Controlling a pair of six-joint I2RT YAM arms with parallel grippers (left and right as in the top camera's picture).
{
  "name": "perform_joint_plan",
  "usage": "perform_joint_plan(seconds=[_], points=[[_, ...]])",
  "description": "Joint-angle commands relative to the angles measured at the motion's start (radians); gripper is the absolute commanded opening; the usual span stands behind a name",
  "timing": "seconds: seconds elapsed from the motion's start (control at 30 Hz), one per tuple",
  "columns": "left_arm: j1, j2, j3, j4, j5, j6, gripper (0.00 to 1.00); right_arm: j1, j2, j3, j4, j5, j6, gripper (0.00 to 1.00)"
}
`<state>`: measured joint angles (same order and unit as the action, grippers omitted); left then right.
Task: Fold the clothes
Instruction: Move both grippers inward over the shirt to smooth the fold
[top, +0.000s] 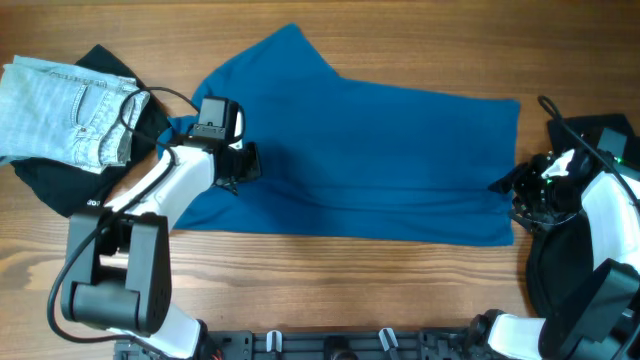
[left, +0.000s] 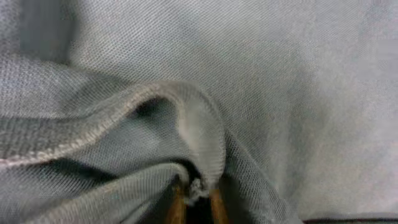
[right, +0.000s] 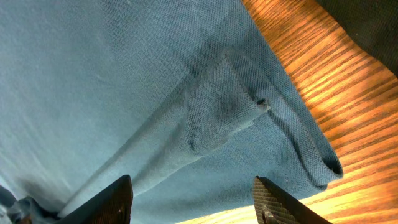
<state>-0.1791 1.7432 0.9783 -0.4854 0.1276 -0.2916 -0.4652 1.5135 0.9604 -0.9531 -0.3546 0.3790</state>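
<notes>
The deep-blue shirt (top: 380, 150) lies spread across the middle of the table, one sleeve pointing to the far side. My left gripper (top: 240, 163) is at the shirt's left end. In the left wrist view its jaws (left: 196, 202) are shut on a bunched, hemmed fold of the shirt (left: 186, 118). My right gripper (top: 507, 185) is at the shirt's right edge. In the right wrist view its jaws (right: 196, 202) are open over a folded corner of the shirt (right: 224, 106), holding nothing. Pale-blue jeans (top: 60, 115) lie folded at the far left on a black garment (top: 70, 185).
Another black garment (top: 585, 250) lies at the right edge under the right arm. A black cable (top: 150, 95) loops over the jeans near the left arm. Bare wood table (top: 350, 280) shows in front of the shirt and beside its corner (right: 348, 106).
</notes>
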Motion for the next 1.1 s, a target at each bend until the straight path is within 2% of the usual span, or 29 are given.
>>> perform_joint_plan(seconds=[0.0, 0.27, 0.3, 0.33, 0.43, 0.53, 0.63, 0.73, 0.8, 0.87, 0.93, 1.0, 1.03, 1.07], points=[[-0.007, 0.007, -0.010, 0.031, -0.005, -0.002, 0.04, 0.000, -0.018, 0.020, 0.002, 0.017, -0.021, 0.62], [-0.006, 0.002, -0.010, 0.177, -0.031, -0.008, 0.04, 0.000, -0.018, 0.020, 0.002, 0.017, -0.039, 0.62], [-0.006, 0.002, -0.010, 0.180, -0.036, -0.008, 0.08, 0.000, -0.018, 0.020, 0.002, 0.017, -0.039, 0.63], [-0.006, 0.001, -0.010, 0.180, -0.036, -0.008, 0.18, 0.000, -0.018, 0.020, 0.000, 0.017, -0.040, 0.63], [-0.007, -0.027, -0.008, 0.175, 0.010, -0.009, 0.18, 0.000, -0.018, 0.019, 0.000, 0.018, -0.047, 0.63], [-0.007, -0.133, -0.008, 0.174, 0.113, -0.008, 0.19, 0.000, -0.018, 0.019, 0.008, 0.017, -0.047, 0.63], [-0.010, -0.251, -0.008, 0.074, 0.126, 0.001, 0.15, 0.005, -0.018, 0.014, 0.013, -0.063, -0.165, 0.58], [-0.021, -0.247, -0.012, -0.068, 0.127, 0.061, 0.13, 0.030, -0.018, -0.018, 0.017, -0.066, -0.166, 0.51], [-0.041, -0.214, -0.018, -0.130, 0.127, 0.087, 0.17, 0.063, -0.014, -0.058, 0.048, -0.065, -0.143, 0.49], [-0.063, -0.170, -0.031, -0.111, 0.127, 0.087, 0.24, 0.085, -0.014, -0.092, 0.074, -0.065, -0.082, 0.33], [-0.077, -0.135, -0.032, -0.096, 0.153, 0.087, 0.25, 0.107, -0.014, -0.124, 0.083, -0.065, 0.013, 0.16], [-0.094, -0.099, -0.032, -0.095, 0.224, 0.087, 0.13, 0.126, -0.014, -0.156, 0.081, -0.061, 0.050, 0.06], [-0.105, -0.079, -0.032, -0.098, 0.240, 0.087, 0.05, 0.133, -0.014, -0.175, 0.081, -0.060, 0.066, 0.04], [-0.112, -0.069, -0.032, -0.101, 0.240, 0.087, 0.04, 0.137, -0.014, -0.190, 0.084, -0.058, 0.077, 0.04]])
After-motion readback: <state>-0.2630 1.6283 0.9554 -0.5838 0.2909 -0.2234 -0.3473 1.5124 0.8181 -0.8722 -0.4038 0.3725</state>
